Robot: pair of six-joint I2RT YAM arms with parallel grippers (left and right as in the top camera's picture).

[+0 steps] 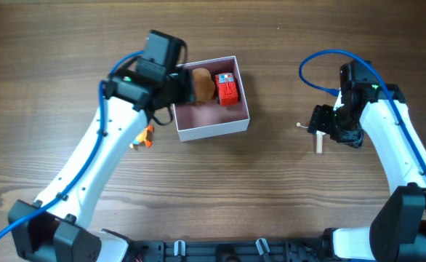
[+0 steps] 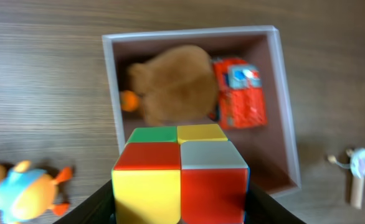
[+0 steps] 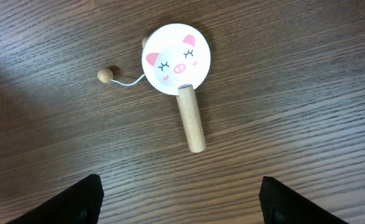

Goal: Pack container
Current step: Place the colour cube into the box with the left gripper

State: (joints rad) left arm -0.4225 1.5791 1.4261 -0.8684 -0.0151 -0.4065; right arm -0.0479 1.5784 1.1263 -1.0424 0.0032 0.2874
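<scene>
The container (image 1: 214,130), a white-walled box with a dusty-pink inside, holds a brown plush (image 1: 203,85) and a red toy truck (image 1: 228,89). My left gripper (image 2: 180,208) is shut on a multicoloured cube (image 2: 180,168) and holds it above the container's (image 2: 284,106) left side, beside the plush (image 2: 173,84) and truck (image 2: 240,93). In the overhead view the left gripper (image 1: 171,81) hides the cube. My right gripper (image 3: 181,202) is open and empty above a pig-face rattle drum (image 3: 177,59) lying on the table.
An orange and blue toy (image 1: 143,138) lies left of the container under the left arm; it also shows in the left wrist view (image 2: 23,190). The rattle's handle (image 1: 318,145) sticks out below the right gripper (image 1: 322,122). The table is dark wood.
</scene>
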